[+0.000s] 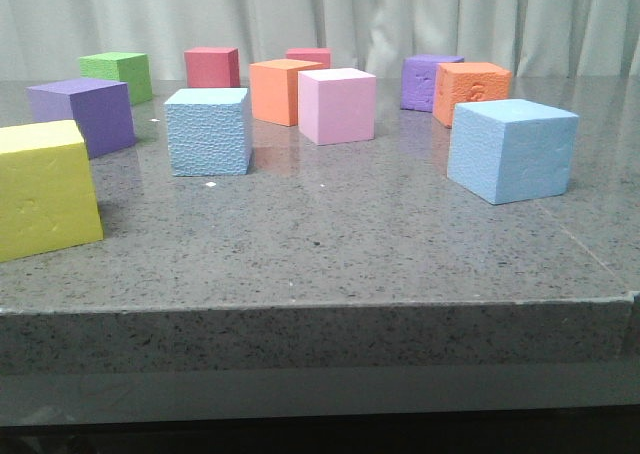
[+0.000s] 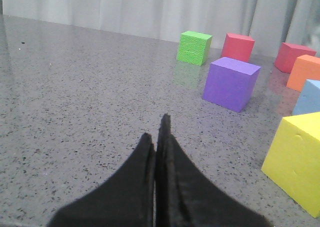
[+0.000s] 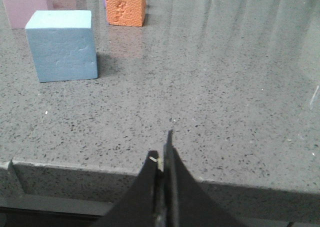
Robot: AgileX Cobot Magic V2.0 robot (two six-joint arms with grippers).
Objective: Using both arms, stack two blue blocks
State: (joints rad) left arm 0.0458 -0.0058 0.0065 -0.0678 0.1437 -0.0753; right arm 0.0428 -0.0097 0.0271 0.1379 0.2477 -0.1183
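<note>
Grey table (image 3: 225, 77), smooth blue block (image 3: 62, 46) well beyond closed right gripper (image 3: 164, 157)

Yellow cube (image 1: 45, 189); purple cube (image 1: 82, 114); pink cube (image 1: 337, 105).

The pink cube (image 1: 337, 105) stands near the middle of the grey speckled table (image 1: 330, 254). The pebbled blue block (image 1: 208, 131) sits left of it and slightly nearer the camera; the smooth blue block (image 1: 511, 150) sits well to its right, also nearer. An orange cube (image 1: 284, 91) stands just behind its left side. Farther left are a purple cube (image 1: 82, 115) and a yellow cube (image 1: 43, 189).
</note>
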